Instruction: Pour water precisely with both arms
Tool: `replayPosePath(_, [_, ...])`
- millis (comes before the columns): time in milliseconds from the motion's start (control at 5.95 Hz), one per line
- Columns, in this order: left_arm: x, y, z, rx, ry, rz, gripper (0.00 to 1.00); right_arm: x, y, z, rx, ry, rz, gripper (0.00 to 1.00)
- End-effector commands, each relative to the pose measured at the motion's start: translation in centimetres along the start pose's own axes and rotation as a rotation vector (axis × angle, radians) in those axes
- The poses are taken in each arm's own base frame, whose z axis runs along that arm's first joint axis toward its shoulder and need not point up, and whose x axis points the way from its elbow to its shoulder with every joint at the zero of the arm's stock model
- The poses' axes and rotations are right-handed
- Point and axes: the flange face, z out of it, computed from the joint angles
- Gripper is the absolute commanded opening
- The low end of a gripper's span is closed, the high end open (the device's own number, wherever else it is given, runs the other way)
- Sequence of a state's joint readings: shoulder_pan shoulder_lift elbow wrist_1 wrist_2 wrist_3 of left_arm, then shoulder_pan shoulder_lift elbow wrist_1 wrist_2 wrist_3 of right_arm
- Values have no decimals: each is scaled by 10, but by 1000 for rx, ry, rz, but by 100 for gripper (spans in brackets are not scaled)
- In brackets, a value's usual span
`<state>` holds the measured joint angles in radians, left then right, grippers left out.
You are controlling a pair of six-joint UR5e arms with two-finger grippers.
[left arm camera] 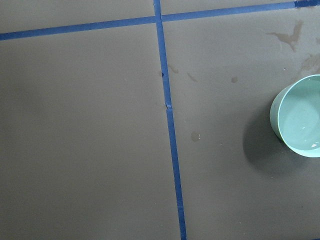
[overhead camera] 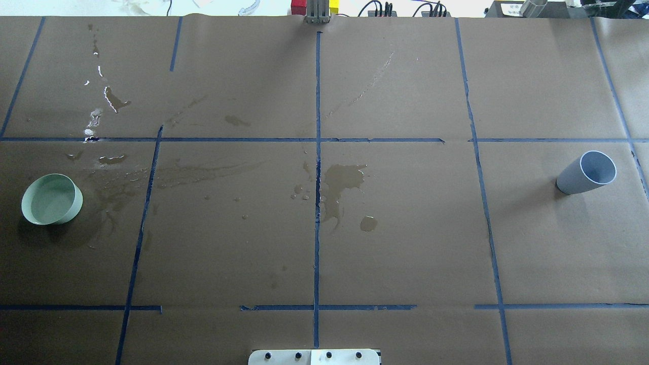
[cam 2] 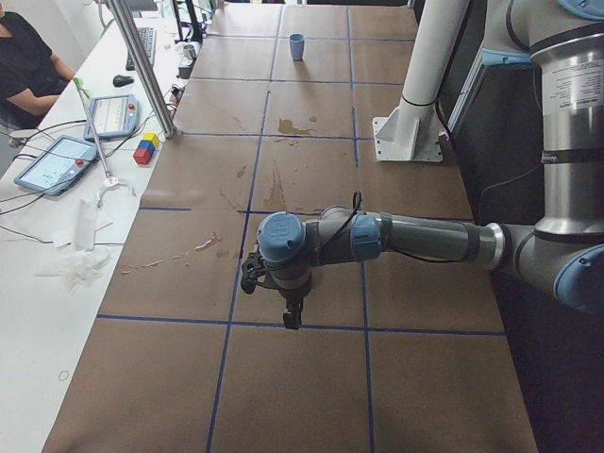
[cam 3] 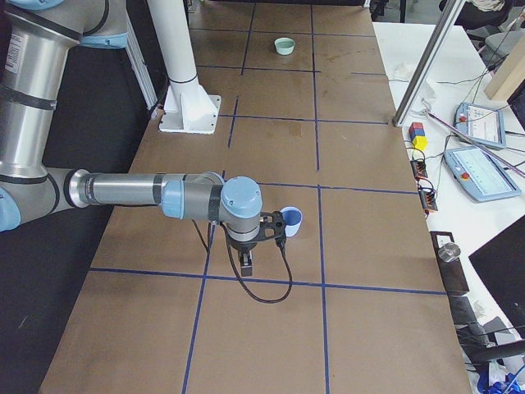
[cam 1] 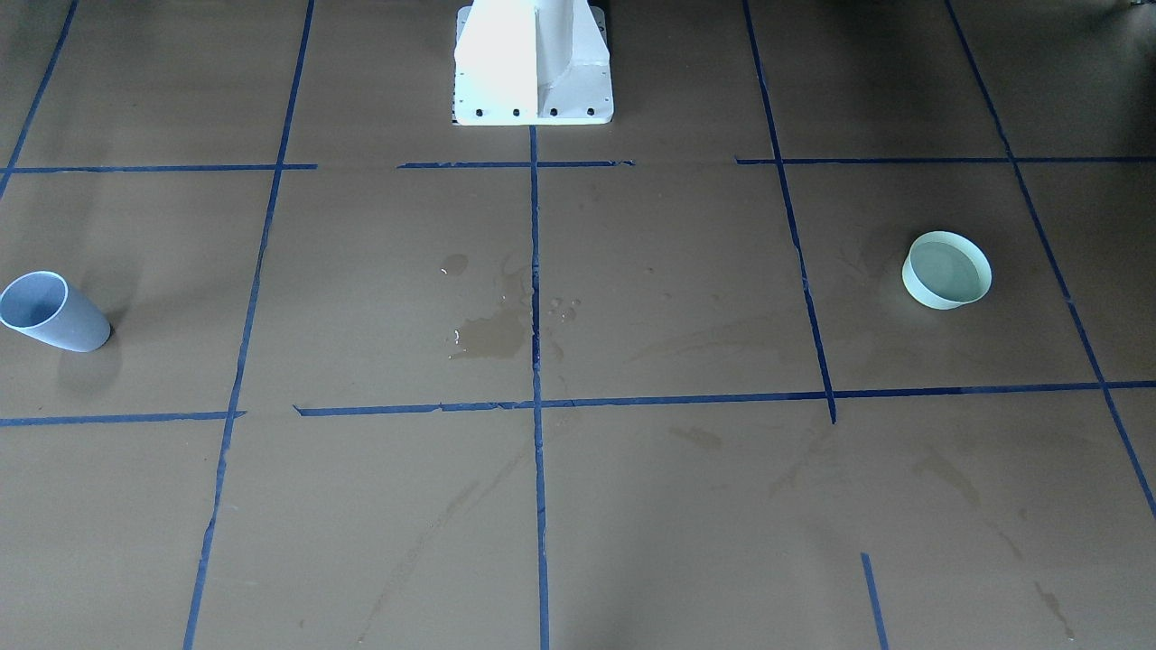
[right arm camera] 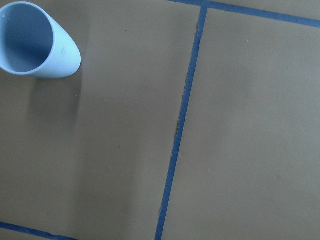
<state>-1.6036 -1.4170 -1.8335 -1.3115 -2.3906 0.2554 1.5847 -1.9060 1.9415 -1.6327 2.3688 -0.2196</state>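
A mint-green bowl (overhead camera: 50, 199) (cam 1: 946, 269) stands on the brown paper at my left side. In the left wrist view the bowl (left arm camera: 299, 117) holds clear water (left arm camera: 306, 131) with a faint sheen. A blue-grey cup (overhead camera: 585, 173) (cam 1: 50, 311) (right arm camera: 35, 40) stands upright at my right side. The left arm (cam 2: 415, 236) reaches out over the table, and its gripper (cam 2: 293, 316) points down. The right arm (cam 3: 148, 193) hangs beside the cup (cam 3: 291, 220), its gripper (cam 3: 246, 261) also pointing down. Only the side views show the grippers, so I cannot tell whether either is open or shut.
Dark wet stains (overhead camera: 342, 182) (cam 1: 492, 334) mark the paper near the middle, with more (overhead camera: 114, 99) at the far left. The white pedestal (cam 1: 533, 63) stands at the robot's edge. Blue tape lines grid the table. A person (cam 2: 28, 66) and tablets (cam 2: 57, 160) are beside it.
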Motion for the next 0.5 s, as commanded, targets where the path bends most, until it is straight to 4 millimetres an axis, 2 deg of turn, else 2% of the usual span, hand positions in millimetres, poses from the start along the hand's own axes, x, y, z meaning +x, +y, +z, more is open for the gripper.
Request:
replayPosePath(0, [4, 2, -4, 11, -5, 13, 100, -2, -3, -2, 39, 6, -35, 100])
replayPosePath(336, [-1, -5, 1, 45, -11, 52, 100, -3, -4, 0, 31, 2, -34, 100])
